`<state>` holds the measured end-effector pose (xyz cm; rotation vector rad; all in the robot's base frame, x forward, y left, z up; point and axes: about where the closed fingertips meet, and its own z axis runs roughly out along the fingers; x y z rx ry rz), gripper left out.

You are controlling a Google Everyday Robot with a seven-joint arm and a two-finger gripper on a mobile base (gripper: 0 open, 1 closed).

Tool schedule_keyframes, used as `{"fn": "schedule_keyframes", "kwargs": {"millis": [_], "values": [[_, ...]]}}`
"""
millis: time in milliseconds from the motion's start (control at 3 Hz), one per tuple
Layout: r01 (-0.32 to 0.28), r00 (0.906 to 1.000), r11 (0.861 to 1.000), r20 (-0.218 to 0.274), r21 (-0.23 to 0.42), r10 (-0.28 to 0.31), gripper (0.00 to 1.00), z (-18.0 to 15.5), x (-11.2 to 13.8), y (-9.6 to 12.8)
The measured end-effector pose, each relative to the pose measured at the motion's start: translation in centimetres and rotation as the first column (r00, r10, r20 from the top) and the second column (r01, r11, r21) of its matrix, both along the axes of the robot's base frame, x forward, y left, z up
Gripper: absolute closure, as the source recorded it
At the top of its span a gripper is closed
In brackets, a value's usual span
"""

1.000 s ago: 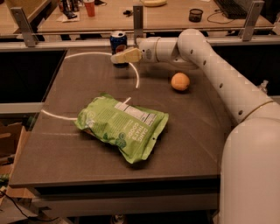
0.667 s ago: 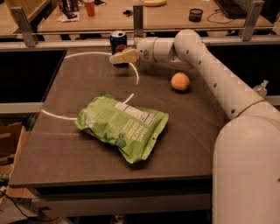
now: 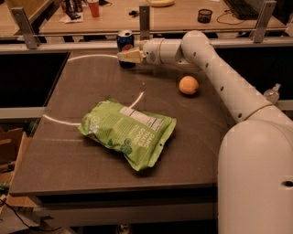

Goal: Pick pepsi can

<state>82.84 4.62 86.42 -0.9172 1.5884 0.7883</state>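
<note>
You are in a lab-like office workspace: dark test table, metal posts along its far side, wooden desk behind with red cup and cable, cardboard box on the floor. The gripper sits at the table's far edge, at the pepsi can

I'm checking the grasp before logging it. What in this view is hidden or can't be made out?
Camera view:
The pepsi can: lower half hidden by the gripper, which sits in front of it at the table's far edge; contact cannot be judged.
The red cup on the back desk: cut off by the top edge.
The clear bottle at right: partly hidden behind the arm.
</note>
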Motion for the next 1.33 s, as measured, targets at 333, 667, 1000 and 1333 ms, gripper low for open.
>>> {"fn": "schedule_keyframes", "kwargs": {"millis": [333, 667, 1000, 1333], "values": [[0.005, 1.0, 1.0, 0.004, 0.002, -0.005, 0.63, 0.5, 0.1, -0.3], [0.01, 0.9999, 1.0, 0.011, 0.013, -0.01, 0.86, 2.3, 0.0, -1.1], [-0.001, 1.0, 1.0, 0.009, 0.018, 0.001, 1.0, 4.3, -0.3, -2.1], [-0.005, 0.9999, 1.0, 0.01, 0.017, 0.005, 1.0, 4.5, -0.3, -2.1]]}}
